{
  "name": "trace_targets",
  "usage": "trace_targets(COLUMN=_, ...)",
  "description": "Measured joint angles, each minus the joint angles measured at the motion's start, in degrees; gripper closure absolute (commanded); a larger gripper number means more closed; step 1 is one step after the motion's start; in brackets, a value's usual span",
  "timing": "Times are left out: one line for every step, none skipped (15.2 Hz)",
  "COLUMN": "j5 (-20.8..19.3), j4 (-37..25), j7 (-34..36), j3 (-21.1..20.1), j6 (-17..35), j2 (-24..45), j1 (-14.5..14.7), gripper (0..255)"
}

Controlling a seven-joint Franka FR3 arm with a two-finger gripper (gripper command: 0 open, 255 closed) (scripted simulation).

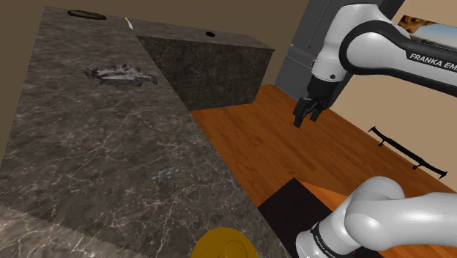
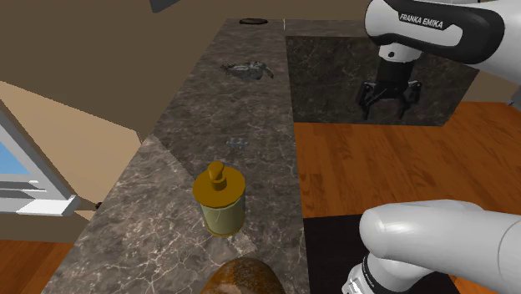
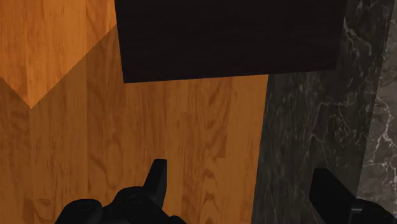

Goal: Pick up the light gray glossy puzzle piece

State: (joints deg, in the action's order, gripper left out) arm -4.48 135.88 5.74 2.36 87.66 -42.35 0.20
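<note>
Big picture first: the long dark marbled table (image 1: 88, 154) ran away from me, and its near edge dropped straight to the orange wooden floor (image 1: 256, 139). That's where I was, off the table altogether. My fingers (image 3: 157, 178) hung spread wide over bare boards, pinching nothing, with the table's side wall just beside one of them. In the second exterior view the fingers (image 2: 366, 100) pointed down in front of a lower dark stone block (image 2: 367, 67).

Plenty of open air around me, so my guess was that swinging in over the table edge would cost nothing.

On to the smaller stuff. A yellow lidded jar (image 2: 220, 200) stood on the table's near end, well apart from my likely path. Farther along lay a flat, shiny grey shape, alone in the middle of the tabletop and far from my fingers, with clear marble on every side. Between jar and shape sat a tiny greyish scrap (image 1: 165, 174), which I took for the puzzle piece.
</note>
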Motion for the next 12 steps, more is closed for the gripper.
trace_targets(j5=0.00, j4=0.00, j7=0.00, j3=0.00, j6=0.00, j2=0.00, j1=0.00, gripper=0)
trace_targets(j5=0.32, j4=0.43, j7=0.50, j3=-0.50, j6=0.84, j2=-0.04, j1=0.26, gripper=0)
trace_targets(j5=0.80, j4=1.35, j7=1.25, j3=-1.28, j6=2.02, j2=-0.54, j1=0.66, gripper=0)
trace_targets(j5=1.34, j4=2.28, j7=2.14, j3=-2.19, j6=3.77, j2=-0.56, j1=1.13, gripper=0)
trace_targets(j5=1.95, j4=3.26, j7=3.16, j3=-3.25, j6=5.61, j2=-0.65, j1=1.68, gripper=0)
trace_targets(j5=2.46, j4=4.12, j7=4.08, j3=-4.23, j6=7.41, j2=-0.72, j1=2.17, gripper=0)
trace_targets(j5=3.19, j4=5.17, j7=5.34, j3=-5.54, j6=9.20, j2=-1.00, j1=2.83, gripper=0)
trace_targets(j5=3.71, j4=5.53, j7=6.39, j3=-6.68, j6=10.97, j2=-0.61, j1=3.36, gripper=0)
trace_targets(j5=4.16, j4=6.14, j7=7.39, j3=-7.78, j6=12.85, j2=-0.35, j1=3.85, gripper=0)
trace_targets(j5=4.69, j4=6.72, j7=8.55, j3=-9.04, j6=14.61, j2=-0.20, j1=4.42, gripper=0)
trace_targets(j5=5.14, j4=7.72, j7=9.64, j3=-10.25, j6=16.72, j2=-0.09, j1=4.95, gripper=0)
trace_targets(j5=5.71, j4=7.92, j7=11.12, j3=-11.85, j6=18.76, j2=0.71, j1=5.57, gripper=0)
